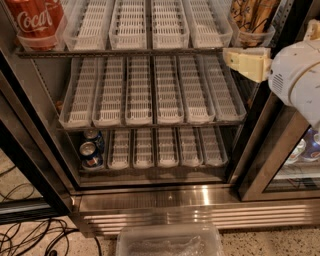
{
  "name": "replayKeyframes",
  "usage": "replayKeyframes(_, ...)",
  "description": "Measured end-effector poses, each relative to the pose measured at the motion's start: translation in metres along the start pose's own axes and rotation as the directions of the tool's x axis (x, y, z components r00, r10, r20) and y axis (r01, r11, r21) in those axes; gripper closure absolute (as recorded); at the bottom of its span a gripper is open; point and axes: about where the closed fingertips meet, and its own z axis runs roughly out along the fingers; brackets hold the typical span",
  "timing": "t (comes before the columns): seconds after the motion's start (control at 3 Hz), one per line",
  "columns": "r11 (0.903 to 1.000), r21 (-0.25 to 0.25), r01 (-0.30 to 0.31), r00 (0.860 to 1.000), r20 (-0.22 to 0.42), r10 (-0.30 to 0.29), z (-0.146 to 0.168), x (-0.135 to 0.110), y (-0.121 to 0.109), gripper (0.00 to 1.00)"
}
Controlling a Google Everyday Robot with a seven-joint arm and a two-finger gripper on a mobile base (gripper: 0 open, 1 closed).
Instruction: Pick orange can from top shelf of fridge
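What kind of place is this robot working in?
Probably an office pantry or shop corner with a commercial drinks fridge: ribbed can lanes on the top shelf, a Coca-Cola can and the orange can. The gripper hovers at the shelf's right end, just below the orange can.
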Motion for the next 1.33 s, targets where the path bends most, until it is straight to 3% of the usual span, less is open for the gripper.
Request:
replayKeyframes(0.67,0.9985,0.004,-0.055,0.997,0.046,0.055,0.013,-0.010,0.009,0.24)
replayKeyframes(1.33,0.9967,0.038,-0.072,0.993,0.094,0.068,0.025,-0.016,0.007,0.28)
